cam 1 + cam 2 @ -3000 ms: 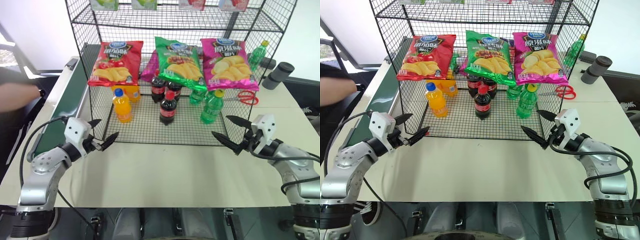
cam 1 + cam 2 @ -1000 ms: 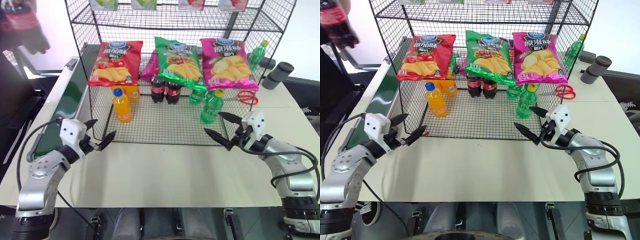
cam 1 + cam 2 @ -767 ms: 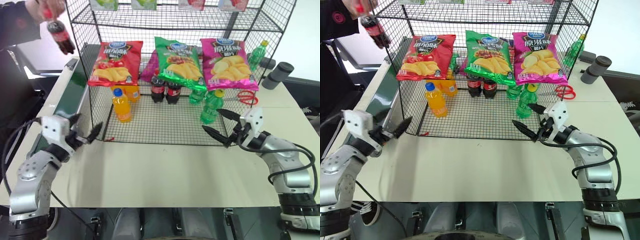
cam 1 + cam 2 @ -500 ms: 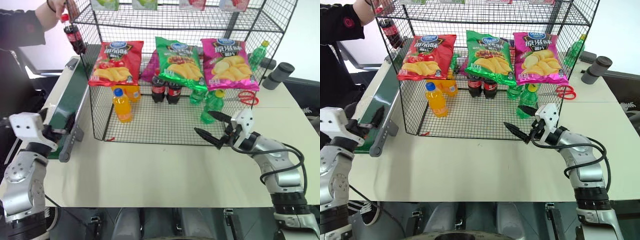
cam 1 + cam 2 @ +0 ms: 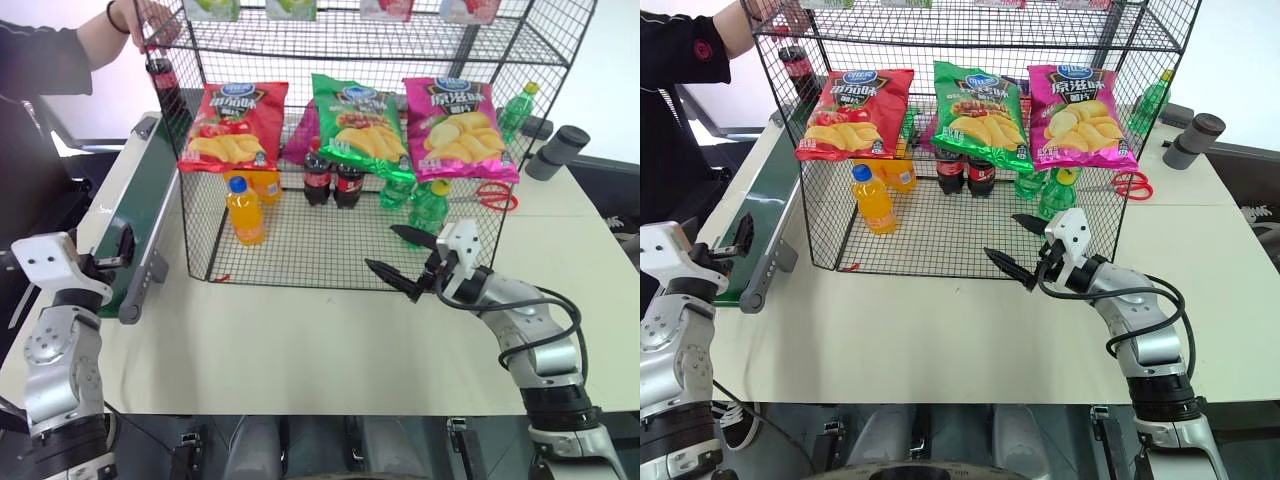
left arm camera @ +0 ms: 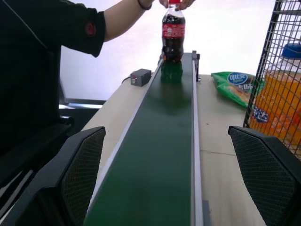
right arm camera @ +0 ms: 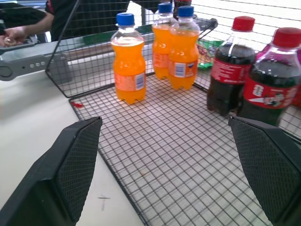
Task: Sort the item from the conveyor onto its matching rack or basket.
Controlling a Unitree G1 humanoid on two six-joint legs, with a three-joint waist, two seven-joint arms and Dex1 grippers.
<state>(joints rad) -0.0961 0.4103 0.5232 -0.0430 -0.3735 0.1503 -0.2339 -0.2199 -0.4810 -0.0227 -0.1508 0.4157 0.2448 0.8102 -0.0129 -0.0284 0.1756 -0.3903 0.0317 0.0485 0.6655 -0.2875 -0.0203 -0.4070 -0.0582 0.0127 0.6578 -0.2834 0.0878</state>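
Seeing the cola bottle (image 6: pixel 173 32) upright on the far end of the conveyor (image 6: pixel 162 141), a person's hand (image 5: pixel 150 17) on its cap | our left gripper (image 6: pixel 164 174) faces it along the belt, jaws apart | our right gripper (image 5: pixel 398 256) at the wire rack (image 5: pixel 300 262), jaws apart, empty

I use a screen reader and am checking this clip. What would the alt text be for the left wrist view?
A person's hand holds a cola bottle by its red cap, upright at the far end of the green conveyor. The left gripper faces along the belt, jaws open. At one side, an orange-drink bottle stands behind the black wire rack.
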